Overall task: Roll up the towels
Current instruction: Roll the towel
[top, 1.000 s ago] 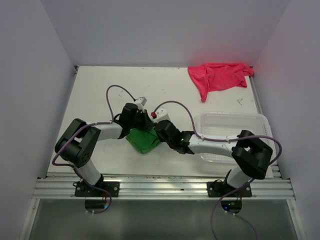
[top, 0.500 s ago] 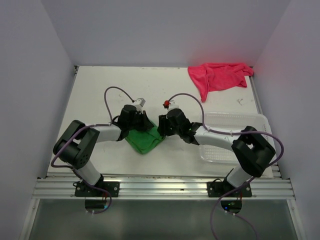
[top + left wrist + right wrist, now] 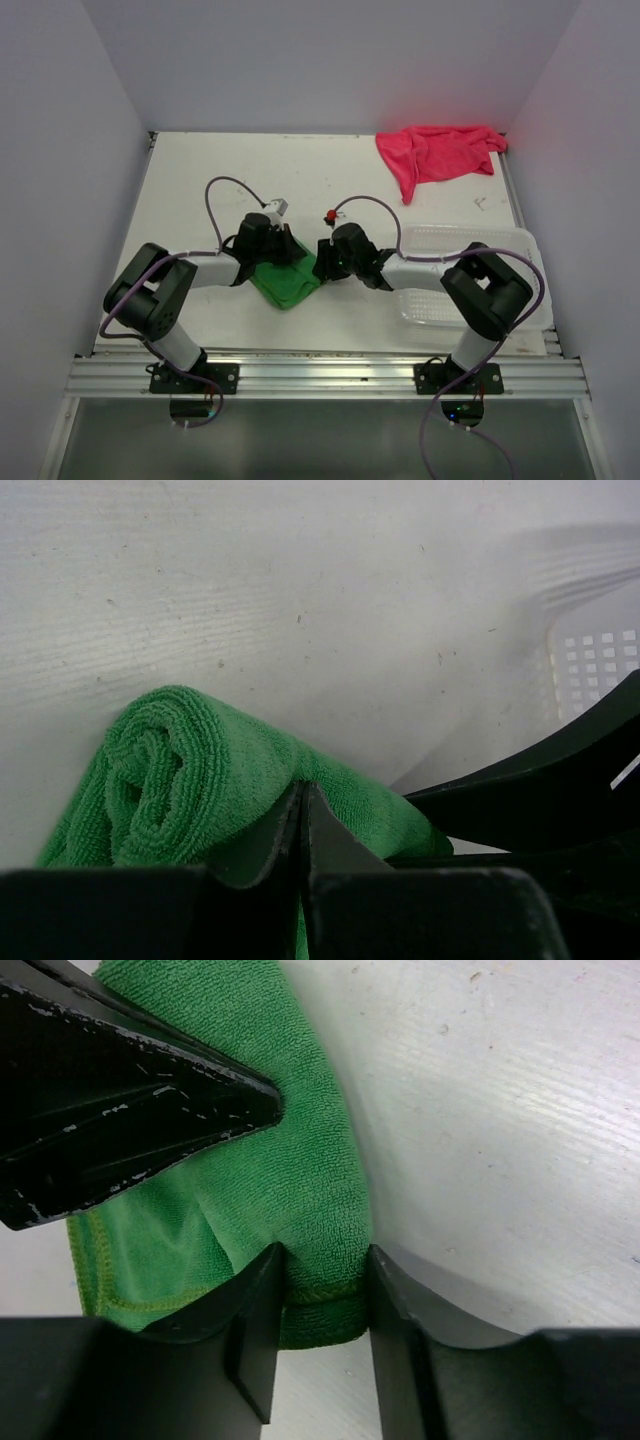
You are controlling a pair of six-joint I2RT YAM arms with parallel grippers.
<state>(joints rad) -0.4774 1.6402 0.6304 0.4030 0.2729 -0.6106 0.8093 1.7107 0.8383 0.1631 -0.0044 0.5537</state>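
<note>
The green towel [image 3: 285, 282] lies partly rolled on the table between both arms. In the left wrist view the green towel [image 3: 170, 770] shows its spiral end at the left. My left gripper [image 3: 287, 250] has its jaws pressed together on the roll's top, with green cloth between them [image 3: 302, 786]. My right gripper [image 3: 323, 263] is closing on the roll's right end, and the towel [image 3: 300, 1160] bulges between its two fingers [image 3: 320, 1260]. The pink-red towel [image 3: 435, 152] lies crumpled and unrolled at the far right corner, away from both grippers.
A clear plastic mesh basket [image 3: 465, 235] sits at the right, under the right arm, and its wall shows in the left wrist view [image 3: 590, 650]. White walls close in the table on three sides. The left gripper's black finger [image 3: 130, 1090] crosses the right wrist view.
My right gripper has come down and turned at the green towel's right end. The left gripper has stayed still on the roll.
</note>
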